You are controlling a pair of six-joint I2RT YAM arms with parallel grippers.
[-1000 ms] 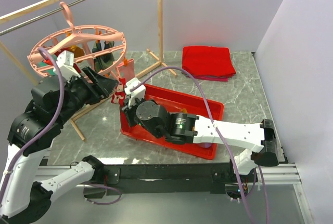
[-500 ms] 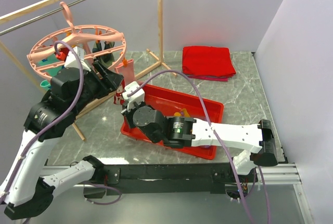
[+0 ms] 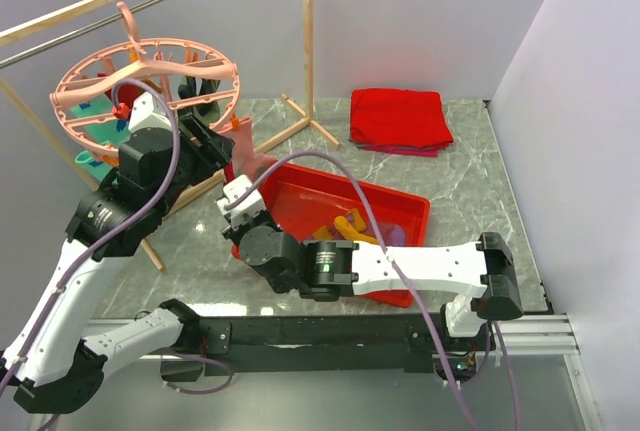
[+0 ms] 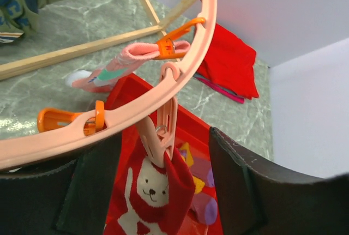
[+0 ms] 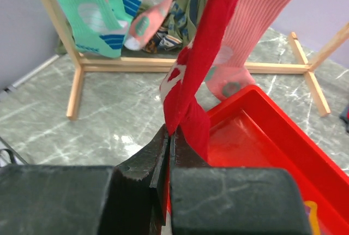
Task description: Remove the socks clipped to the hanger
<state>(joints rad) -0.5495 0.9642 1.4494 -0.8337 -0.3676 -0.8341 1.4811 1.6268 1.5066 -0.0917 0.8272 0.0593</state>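
Note:
The round pink hanger (image 3: pixel 145 76) hangs from the metal bar with several socks clipped under it. In the left wrist view its rim (image 4: pixel 180 77) carries a pink clip (image 4: pixel 161 134) that pinches the top of a red sock with a white bear (image 4: pixel 155 194). My left gripper (image 4: pixel 163 191) is open, its jaws on either side of that clip and sock top. My right gripper (image 5: pixel 170 137) is shut on the lower end of the same red sock (image 5: pixel 204 66), which stretches up from it. A pink sock (image 5: pixel 262 11) and teal socks (image 5: pixel 92 17) hang behind.
A red tray (image 3: pixel 400 206) lies under the right arm and holds several loose socks, orange-yellow (image 3: pixel 345 226) among them. A folded red cloth (image 3: pixel 400 119) lies at the back right. The wooden rack's feet (image 3: pixel 300 121) and post stand around the hanger.
My left arm has come down a little and moved in to the hanger's rim. My right gripper has stayed nearly in place with the red sock's end. The hanger has shifted slightly.

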